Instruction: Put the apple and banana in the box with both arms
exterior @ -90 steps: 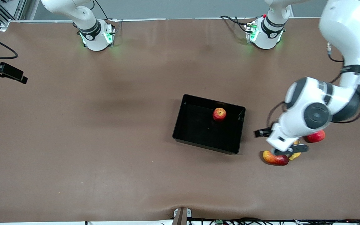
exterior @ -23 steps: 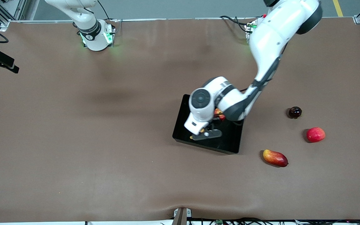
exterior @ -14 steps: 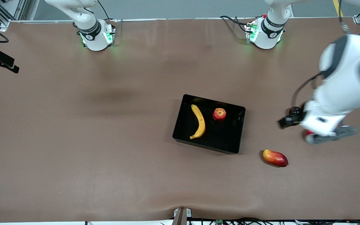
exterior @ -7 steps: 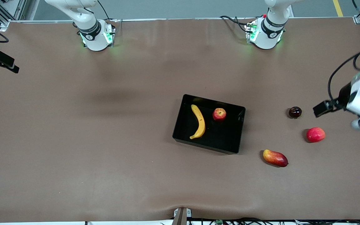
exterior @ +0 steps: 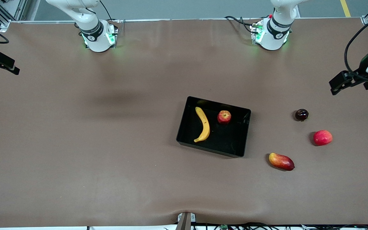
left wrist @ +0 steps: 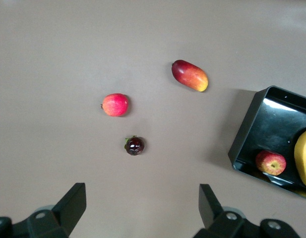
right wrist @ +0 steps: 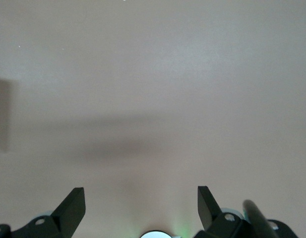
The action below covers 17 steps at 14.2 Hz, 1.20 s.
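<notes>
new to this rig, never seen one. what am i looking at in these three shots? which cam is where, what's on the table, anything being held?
Two white robot arms are bolted along one edge of a brown table. The wide picture comes from a high camera facing them; the other two come from cameras on each arm's wrist, looking down past its black fingers. On the table, the box holds the banana and the apple. Toward the left arm's end lie a mango-like fruit, a pinkish-red round fruit and a small dark fruit. The left gripper hangs open over bare table, holding nothing. The right gripper is open and empty too, waiting over bare table.
</notes>
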### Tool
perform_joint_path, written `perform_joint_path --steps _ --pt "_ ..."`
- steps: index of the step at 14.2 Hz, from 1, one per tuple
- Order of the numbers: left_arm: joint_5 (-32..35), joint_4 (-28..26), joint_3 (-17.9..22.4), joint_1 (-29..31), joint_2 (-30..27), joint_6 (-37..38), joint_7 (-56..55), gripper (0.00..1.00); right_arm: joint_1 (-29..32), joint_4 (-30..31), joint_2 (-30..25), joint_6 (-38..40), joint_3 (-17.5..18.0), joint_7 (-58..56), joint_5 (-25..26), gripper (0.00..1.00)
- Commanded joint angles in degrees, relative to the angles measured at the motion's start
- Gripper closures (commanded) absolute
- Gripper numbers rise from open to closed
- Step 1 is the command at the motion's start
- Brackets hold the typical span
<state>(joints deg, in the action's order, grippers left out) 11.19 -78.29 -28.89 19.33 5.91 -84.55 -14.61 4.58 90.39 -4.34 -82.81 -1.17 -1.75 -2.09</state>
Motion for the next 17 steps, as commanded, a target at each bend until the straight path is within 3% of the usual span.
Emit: perform_joint_path --steps 1,7,8,10,14,15,17 --pt "-2.57 -1.69 0.15 0.89 -2.48 0.7 1.34 0.0 0.51 0.04 -0.75 0.1 0.47 -0.63 0.07 0.0" --pt "-4.42 -2.47 0.23 2.03 -3.71 0.62 1.69 0.0 0.43 0.04 -0.67 -0.16 0.46 -0.63 0.15 0.0" --pt "-4.42 -2.65 1.71 0.99 -3.71 0.62 2.04 0.0 0.43 0.04 -0.67 -0.08 0.46 -0.63 0.07 0.0" --pt "-4.51 -4.4 10.12 -6.98 -4.67 0.62 2.13 0.0 0.51 -0.04 -0.67 -0.07 0.55 -0.63 0.07 0.0" --pt "-5.21 -8.71 22.79 -19.38 -7.92 0.0 2.84 0.0 0.51 0.04 -0.66 -0.07 0.46 -0.63 0.07 0.0" --pt "-5.74 -10.02 25.35 -21.33 -8.98 -0.43 2.84 0.0 0.51 0.04 -0.67 0.01 0.46 -0.54 0.07 0.0" --pt "-7.41 -12.75 25.99 -21.61 -11.17 -2.8 2.84 0.0 0.51 0.04 -0.58 -0.07 0.46 -0.63 0.07 0.0"
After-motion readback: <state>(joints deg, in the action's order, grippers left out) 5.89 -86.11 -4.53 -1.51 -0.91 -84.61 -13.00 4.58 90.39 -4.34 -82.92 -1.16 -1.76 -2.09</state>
